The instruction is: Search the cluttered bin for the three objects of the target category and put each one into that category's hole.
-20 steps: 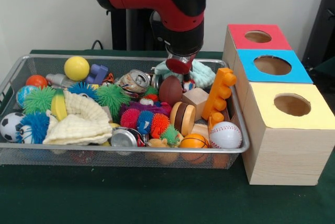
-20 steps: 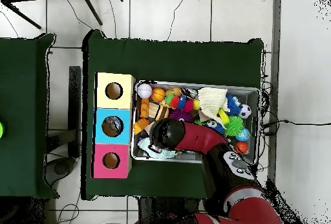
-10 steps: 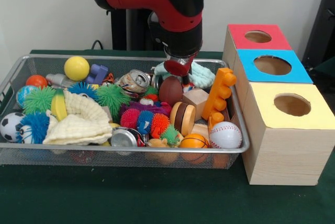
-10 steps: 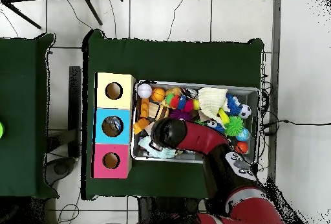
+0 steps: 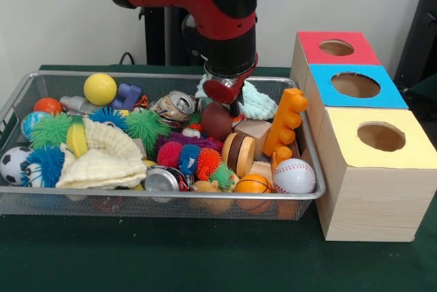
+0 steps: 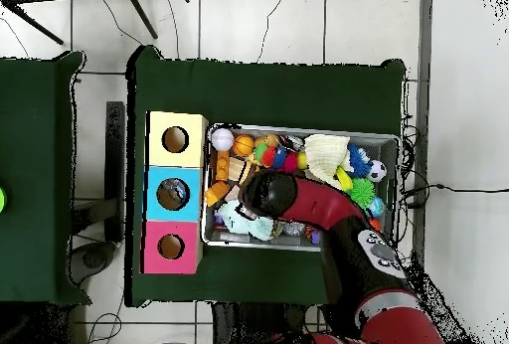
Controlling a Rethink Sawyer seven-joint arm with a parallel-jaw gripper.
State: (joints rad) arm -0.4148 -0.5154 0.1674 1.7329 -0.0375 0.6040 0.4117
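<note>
Green cloth covers the bench, on which a mesh bin of toys is set beside three boxes with holes. The fingers are lowered just over a brown football near the bin's far side; their opening cannot be told. A baseball lies at the front.

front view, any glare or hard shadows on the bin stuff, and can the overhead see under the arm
Front view: even, soft lighting; only small highlights on the crushed can and yellow ball, with no hard shadows in the wire bin. Overhead view: the arm covers the bin's middle, hiding what lies beneath it.
</note>
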